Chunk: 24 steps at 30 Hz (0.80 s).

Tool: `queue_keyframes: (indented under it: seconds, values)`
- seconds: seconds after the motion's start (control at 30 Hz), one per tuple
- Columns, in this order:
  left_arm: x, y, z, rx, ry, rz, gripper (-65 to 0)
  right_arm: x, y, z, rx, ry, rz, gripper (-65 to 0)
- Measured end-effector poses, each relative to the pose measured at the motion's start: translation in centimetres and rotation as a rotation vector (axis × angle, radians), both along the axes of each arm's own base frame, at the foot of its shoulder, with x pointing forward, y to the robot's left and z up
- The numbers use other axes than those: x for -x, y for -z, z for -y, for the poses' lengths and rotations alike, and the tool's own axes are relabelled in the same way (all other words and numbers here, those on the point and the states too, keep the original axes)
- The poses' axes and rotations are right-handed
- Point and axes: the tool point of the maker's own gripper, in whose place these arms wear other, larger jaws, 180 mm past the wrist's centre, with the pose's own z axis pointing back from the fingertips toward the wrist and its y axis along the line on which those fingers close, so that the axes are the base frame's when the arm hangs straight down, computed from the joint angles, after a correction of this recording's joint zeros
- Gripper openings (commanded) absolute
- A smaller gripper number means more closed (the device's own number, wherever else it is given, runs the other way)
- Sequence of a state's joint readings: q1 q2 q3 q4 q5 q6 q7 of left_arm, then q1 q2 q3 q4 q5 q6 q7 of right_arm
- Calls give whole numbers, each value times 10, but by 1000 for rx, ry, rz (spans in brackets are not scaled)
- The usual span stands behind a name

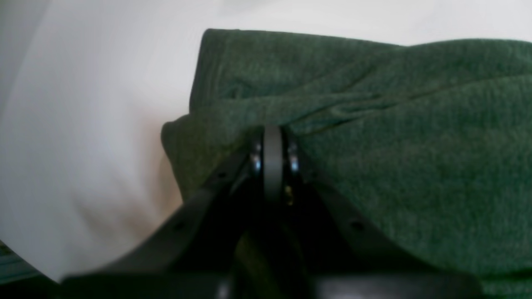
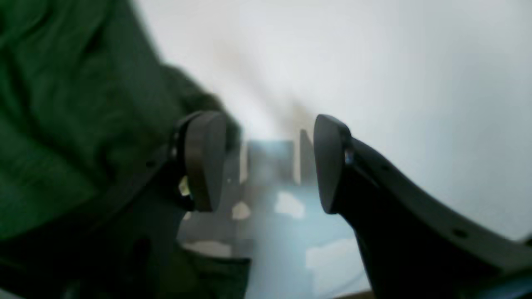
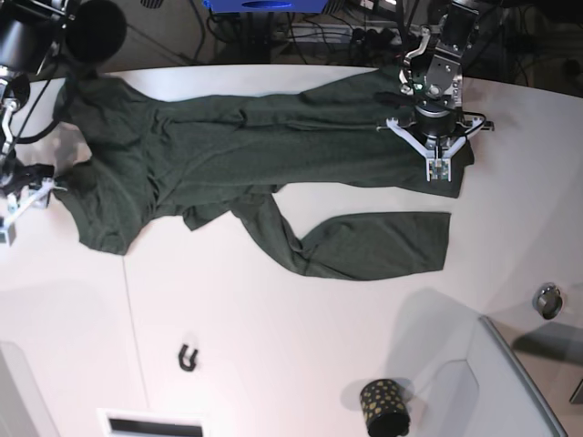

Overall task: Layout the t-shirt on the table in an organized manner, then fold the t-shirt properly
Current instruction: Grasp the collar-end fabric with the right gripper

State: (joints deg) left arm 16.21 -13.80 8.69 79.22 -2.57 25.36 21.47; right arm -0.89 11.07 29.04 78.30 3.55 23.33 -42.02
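Left gripper (image 1: 272, 137) is empty above the t-shirt (image 3: 273, 155), jaws pressed together over a fold of green cloth at the garment's edge; in the base view it (image 3: 439, 168) is sitting at that view's right end of the shirt, probably so the corner can be pulled taut.

Right gripper (image 2: 262, 162) is standing with jaws apart, nothing between the pads, bare white table (image 2: 374, 62) showing through the gap. One fingertip (image 2: 203, 162) is right beside the cloth (image 2: 62, 124), touching or not I can't tell. In the base view this gripper (image 3: 18, 205) is sitting at the picture's left edge, just beside the shirt's bunched end, looking poised to take hold there.

The shirt is lying across the far half of the table (image 3: 291, 346), stretched long between the two arms but not flat: body creased lengthwise, one part trailing toward the near side in a twisted strip. My read: layout step is not done, folding not begun. Holding both ends would let the arms tension and spread it.

Small black dotted cup (image 3: 384, 406) and grey raised panel (image 3: 519, 382) are sitting near the front, well apart from the cloth.
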Motion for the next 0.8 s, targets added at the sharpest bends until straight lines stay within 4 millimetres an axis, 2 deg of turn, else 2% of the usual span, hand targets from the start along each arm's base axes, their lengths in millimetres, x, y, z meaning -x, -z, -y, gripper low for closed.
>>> queue_keyframes:
  seconds: [0.07,0.13,0.2,0.3,0.4,0.47,0.6,0.7,0.8]
  values:
    - [-2,-6,-8,1,-27,14,-650,7,0,-9,0,-69,-6,-324]
    - [-4,-15,-14,-9,-40,43,-650,28,2,-19,13,-95,-55,-324]
    - [-9,-23,-14,-4,-42,68,-650,51,4,-36,11,-128,-94,-318]
    - [-16,-33,-7,9,-30,100,-650,64,1,-50,5,-152,-99,-317]
    - [-19,-41,1,30,-24,127,-650,66,12,-65,4,-243,-135,-318]
    - [-15,-40,6,42,-28,124,-650,69,21,-76,-34,-242,-148,-318]
    - [-12,-30,21,64,28,89,-650,53,22,-79,-49,-243,-97,-317]
    - [-12,-22,41,86,132,55,-650,37,26,-75,-65,-205,-82,-315]
    - [-5,-16,46,90,149,31,-650,38,24,-70,-56,-151,-68,-314]
